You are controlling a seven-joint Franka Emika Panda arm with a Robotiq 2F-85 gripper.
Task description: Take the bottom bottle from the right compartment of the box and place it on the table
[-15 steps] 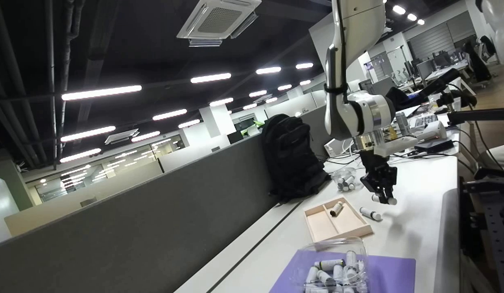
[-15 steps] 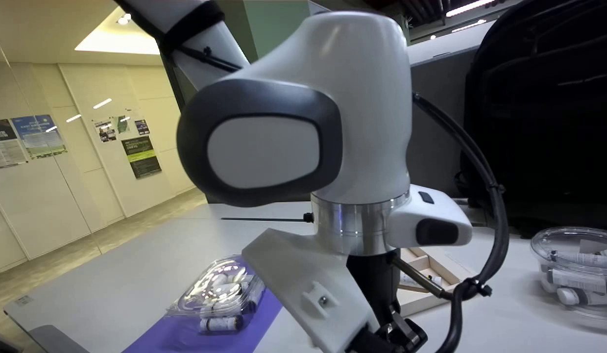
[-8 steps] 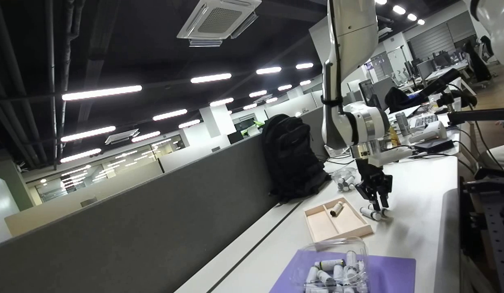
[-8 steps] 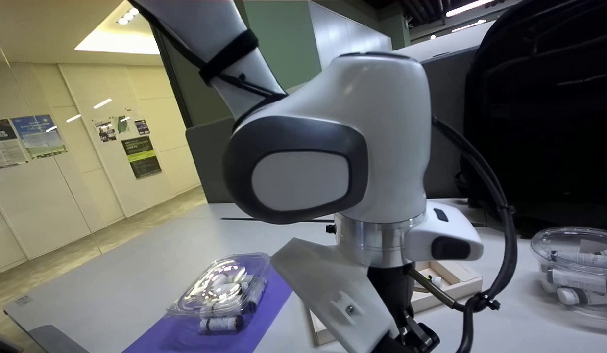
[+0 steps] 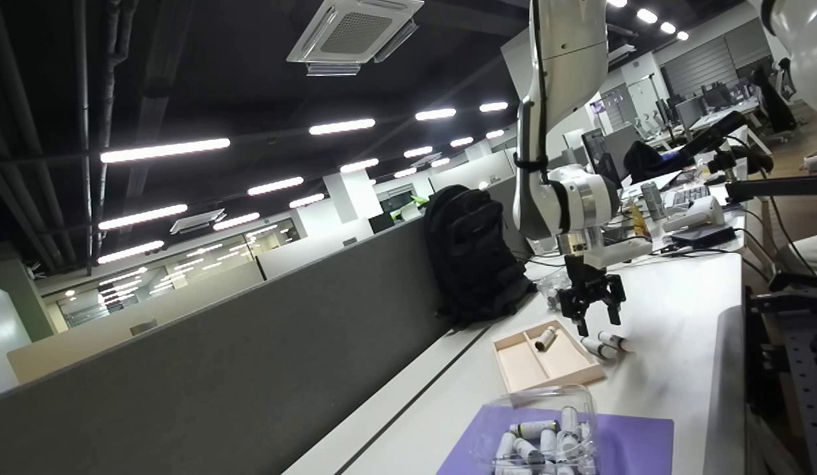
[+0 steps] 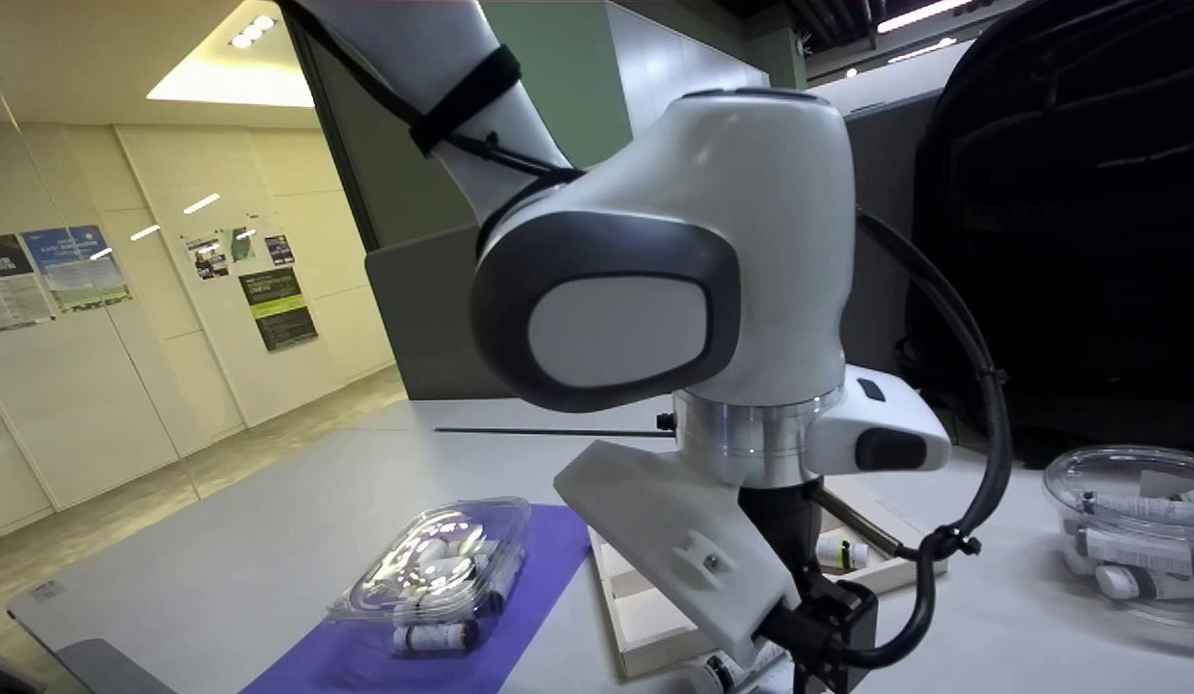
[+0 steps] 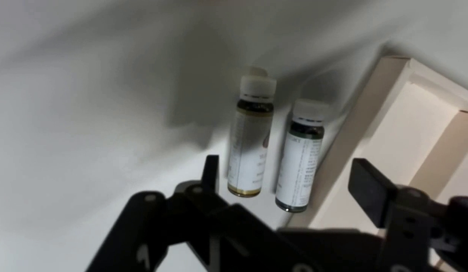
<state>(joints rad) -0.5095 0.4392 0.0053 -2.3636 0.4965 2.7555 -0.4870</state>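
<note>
Two white-labelled bottles lie side by side on the white table (image 5: 685, 316), close to the tan box (image 5: 521, 367). In the wrist view the gold-banded bottle (image 7: 250, 145) is farther from the box, and the dark-banded bottle (image 7: 298, 166) is next to its wall. A bottle (image 5: 546, 338) also lies inside the box, beside the divider. My gripper (image 5: 598, 324) hangs open just above the pair on the table. In the wrist view both fall between its spread fingers (image 7: 369, 190), apart from them. The fingertips are cut off below in an exterior view.
A clear container (image 5: 546, 429) of bottles stands on a purple mat (image 5: 635, 442). A round clear tub (image 6: 1136, 540) of bottles and a black backpack (image 5: 471, 251) sit past the box, by the grey partition (image 5: 250, 369).
A second ago my gripper held the gold-banded bottle above the table. It came down, let the bottle go beside the other one, opened wide, and shifted up and towards the box.
</note>
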